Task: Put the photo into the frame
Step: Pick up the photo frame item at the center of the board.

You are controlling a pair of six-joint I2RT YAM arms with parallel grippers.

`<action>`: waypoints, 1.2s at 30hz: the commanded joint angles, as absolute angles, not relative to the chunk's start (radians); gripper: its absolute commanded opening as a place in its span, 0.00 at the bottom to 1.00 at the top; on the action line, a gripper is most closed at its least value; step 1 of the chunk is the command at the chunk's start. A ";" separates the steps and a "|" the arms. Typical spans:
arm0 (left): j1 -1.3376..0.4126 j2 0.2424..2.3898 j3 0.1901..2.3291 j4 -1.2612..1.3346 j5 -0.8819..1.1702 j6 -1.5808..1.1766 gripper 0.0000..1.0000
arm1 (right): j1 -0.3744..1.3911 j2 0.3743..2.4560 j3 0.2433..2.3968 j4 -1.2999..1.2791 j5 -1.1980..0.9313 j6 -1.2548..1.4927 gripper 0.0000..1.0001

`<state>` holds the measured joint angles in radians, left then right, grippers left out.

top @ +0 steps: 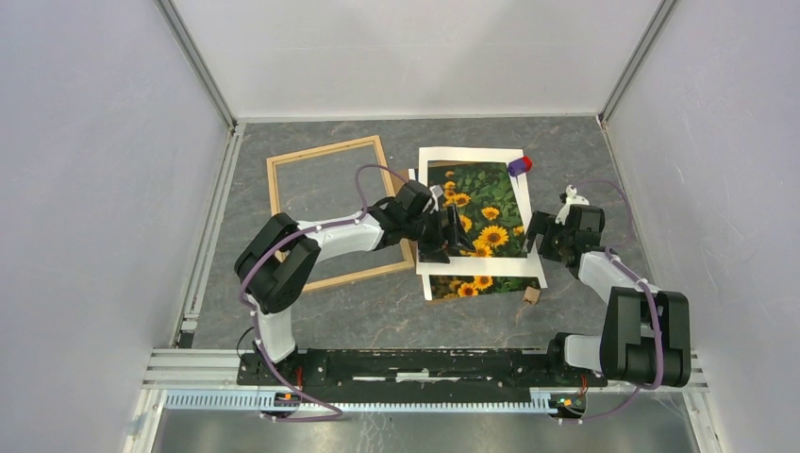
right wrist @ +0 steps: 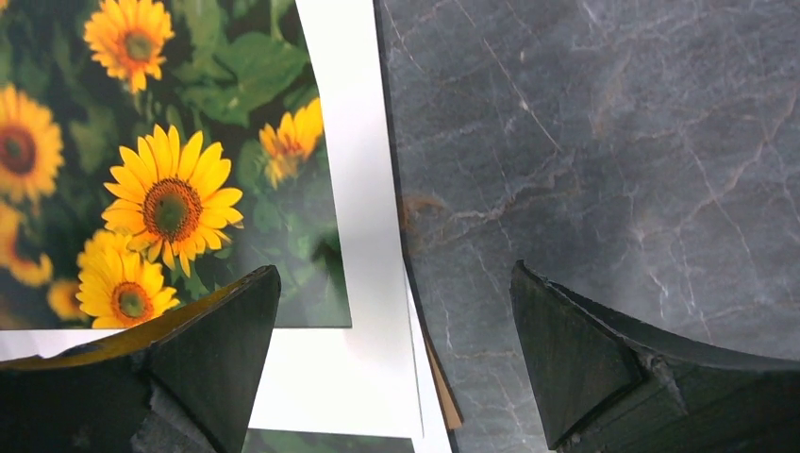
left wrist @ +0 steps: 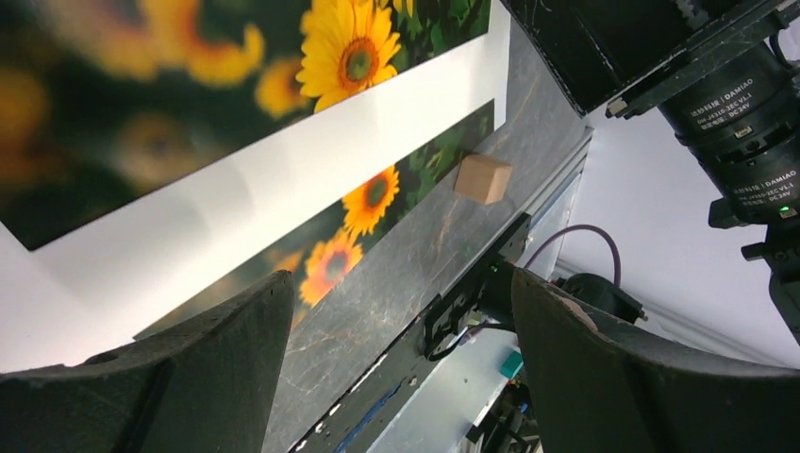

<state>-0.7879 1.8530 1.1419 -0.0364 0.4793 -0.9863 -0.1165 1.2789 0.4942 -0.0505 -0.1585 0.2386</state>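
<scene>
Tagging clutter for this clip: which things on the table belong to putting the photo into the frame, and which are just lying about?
Job: the photo; the frame; likely the white mat lying over the photo.
Lying about: small wooden block; red-and-blue object.

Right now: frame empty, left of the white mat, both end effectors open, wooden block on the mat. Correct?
No. The wooden block sits on the bare table, off the white mat: see left wrist view. The frame is empty, left of the mat; left end effector and right end effector are open.
</scene>
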 commanded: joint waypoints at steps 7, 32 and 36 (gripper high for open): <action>-0.792 1.912 1.210 -0.141 0.365 -0.910 0.90 | -0.120 1.327 0.516 0.052 -0.248 0.243 0.98; -0.790 1.965 1.173 -0.186 0.311 -0.928 0.90 | -0.121 1.359 0.476 0.173 -0.487 0.304 0.98; -0.790 1.972 1.171 -0.182 0.313 -0.930 0.90 | -0.121 1.349 0.474 0.180 -0.505 0.318 0.98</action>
